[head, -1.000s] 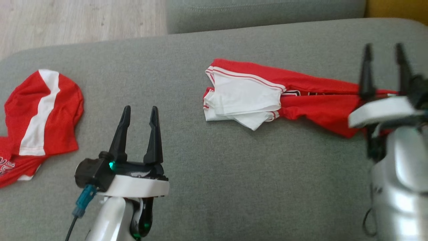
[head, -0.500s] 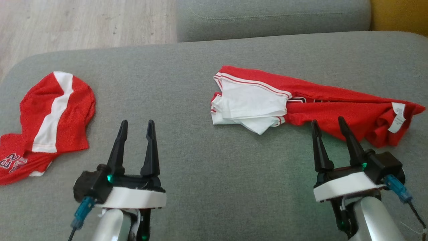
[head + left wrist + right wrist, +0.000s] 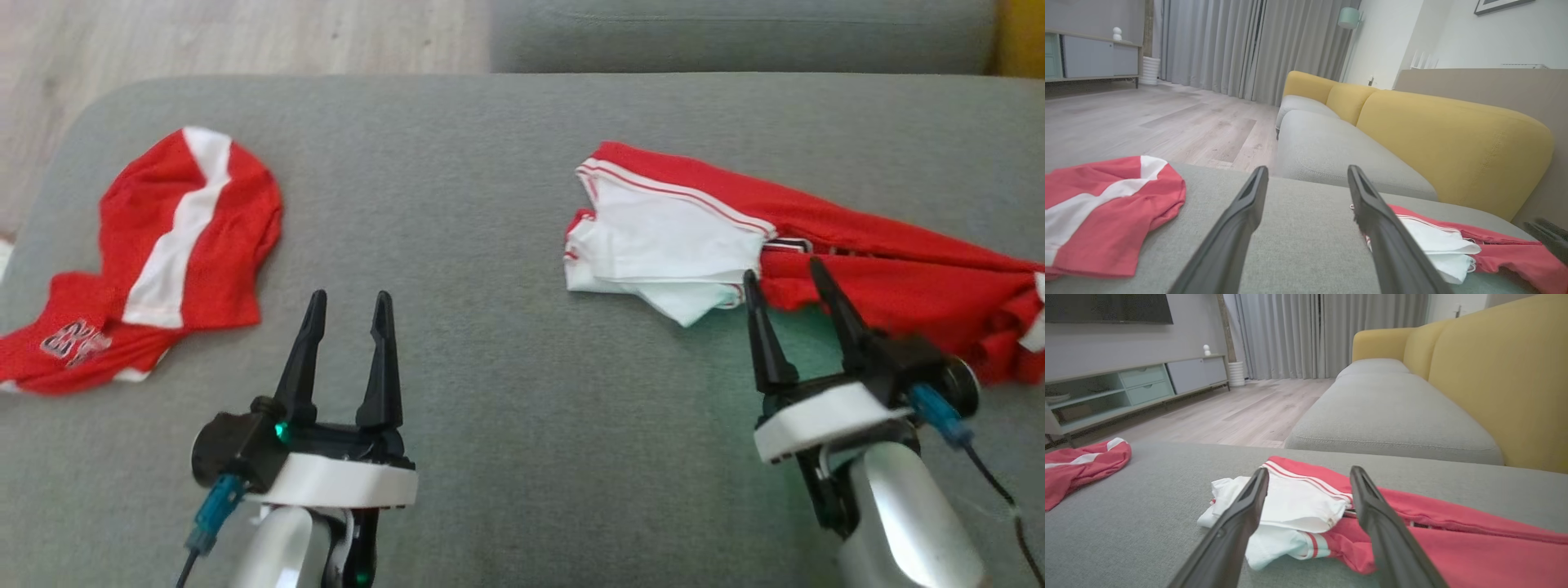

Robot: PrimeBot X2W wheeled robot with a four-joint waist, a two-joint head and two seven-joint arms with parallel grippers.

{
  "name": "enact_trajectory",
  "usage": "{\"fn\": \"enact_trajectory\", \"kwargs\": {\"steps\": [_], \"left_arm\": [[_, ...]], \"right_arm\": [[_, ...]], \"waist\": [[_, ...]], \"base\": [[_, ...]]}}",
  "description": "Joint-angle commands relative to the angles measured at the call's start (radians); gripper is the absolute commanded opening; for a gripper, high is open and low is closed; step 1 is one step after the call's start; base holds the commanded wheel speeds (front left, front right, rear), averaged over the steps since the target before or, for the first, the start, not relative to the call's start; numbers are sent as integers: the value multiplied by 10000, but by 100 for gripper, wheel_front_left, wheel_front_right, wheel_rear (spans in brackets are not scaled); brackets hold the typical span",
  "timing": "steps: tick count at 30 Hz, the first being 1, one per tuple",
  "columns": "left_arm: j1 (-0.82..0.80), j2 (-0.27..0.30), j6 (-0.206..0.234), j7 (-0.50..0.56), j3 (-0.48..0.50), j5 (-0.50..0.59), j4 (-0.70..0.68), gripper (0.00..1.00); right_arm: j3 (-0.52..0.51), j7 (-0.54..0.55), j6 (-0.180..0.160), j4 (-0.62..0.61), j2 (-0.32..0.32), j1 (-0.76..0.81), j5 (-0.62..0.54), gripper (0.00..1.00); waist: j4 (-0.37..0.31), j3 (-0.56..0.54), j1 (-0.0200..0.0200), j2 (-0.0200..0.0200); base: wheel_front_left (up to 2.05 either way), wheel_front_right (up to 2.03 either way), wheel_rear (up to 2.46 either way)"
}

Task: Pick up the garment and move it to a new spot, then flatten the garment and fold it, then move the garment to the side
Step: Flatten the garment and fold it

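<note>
Grey cushion [image 3: 506, 457] lay beneath your two arms. Your left gripper [image 3: 349, 296] hovered over bare fabric, fingers spread and empty. Your right gripper [image 3: 783, 269], likewise spread and holding nothing, had its tips at the near edge of the folded red-and-white garment [image 3: 865, 245] on the cushion's right. Well apart on the left lay another red shirt [image 3: 188, 237], and beyond it the wooden floor [image 3: 245, 33].

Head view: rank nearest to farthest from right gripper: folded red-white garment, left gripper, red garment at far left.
1. folded red-white garment, right side, at the tips of the right gripper.
2. left gripper, lower left.
3. red garment, far left edge.
</note>
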Motion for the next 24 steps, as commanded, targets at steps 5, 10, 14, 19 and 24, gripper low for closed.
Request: {"fn": "enact_trajectory", "kwargs": {"steps": [5, 10, 14, 19, 24], "left_arm": [[-460, 30, 32, -80, 151, -25, -220, 100], [-486, 30, 45, -80, 111, -53, -217, 100], [-555, 30, 84, -80, 66, -109, -240, 100], [-642, 30, 126, -80, 13, -155, -270, 100], [-768, 30, 154, -80, -33, -186, -257, 100]], "right_arm": [[404, 523, -9, 822, 20, -745, -282, 100], [479, 733, -9, 1709, 20, -1341, -546, 100], [623, 791, -9, 2344, 20, -1829, -780, 100], [807, 762, -9, 2843, 20, -2190, -1071, 100], [932, 570, -9, 3362, 20, -2592, -1359, 100]], "waist": [[602, 102, -1, 0], [902, 272, -1, 0], [1034, 473, -1, 0], [1079, 655, -1, 0], [1068, 855, -1, 0]], "base": [[0, 0, 0], [0, 0, 0], [0, 0, 0], [0, 0, 0], [0, 0, 0]]}}
